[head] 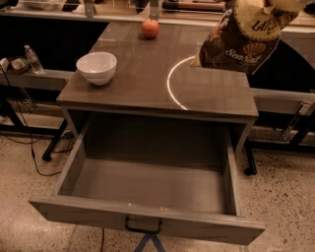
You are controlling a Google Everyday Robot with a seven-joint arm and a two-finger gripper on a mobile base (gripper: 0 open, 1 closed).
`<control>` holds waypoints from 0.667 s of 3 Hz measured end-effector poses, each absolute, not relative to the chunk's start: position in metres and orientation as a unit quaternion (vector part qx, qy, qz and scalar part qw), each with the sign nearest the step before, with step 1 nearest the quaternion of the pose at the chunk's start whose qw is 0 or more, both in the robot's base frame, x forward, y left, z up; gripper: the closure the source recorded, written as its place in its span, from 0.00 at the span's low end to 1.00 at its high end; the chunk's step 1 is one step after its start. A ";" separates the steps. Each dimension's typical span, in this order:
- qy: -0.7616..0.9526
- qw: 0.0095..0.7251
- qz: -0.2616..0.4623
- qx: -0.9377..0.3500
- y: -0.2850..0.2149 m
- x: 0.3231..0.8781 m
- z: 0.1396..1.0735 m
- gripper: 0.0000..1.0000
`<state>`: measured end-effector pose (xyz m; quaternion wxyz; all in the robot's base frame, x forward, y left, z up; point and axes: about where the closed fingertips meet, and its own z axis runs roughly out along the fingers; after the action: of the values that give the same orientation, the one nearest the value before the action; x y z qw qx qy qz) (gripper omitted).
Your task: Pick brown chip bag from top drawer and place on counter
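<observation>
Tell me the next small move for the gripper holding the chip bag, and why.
Probably ease the gripper down and slightly left, to set the brown chip bag inside the white circle. The bag hangs from the gripper over the counter's right edge and seems partly past it. The top drawer stands open and empty, so only the placing remains.

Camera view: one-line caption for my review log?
Tool at top right holds the brown chip bag over the counter; top drawer open, empty; white bowl and apple on the counter.
</observation>
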<state>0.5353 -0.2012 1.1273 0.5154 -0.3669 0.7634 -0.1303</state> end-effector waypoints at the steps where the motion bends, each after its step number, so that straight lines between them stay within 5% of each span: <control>1: 0.750 0.542 -0.110 -0.363 -0.187 0.571 1.126 1.00; 2: 0.739 0.565 -0.082 -0.359 -0.161 0.628 1.110 1.00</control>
<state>0.6276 -0.1609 1.1101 0.5647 -0.3586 0.7388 -0.0817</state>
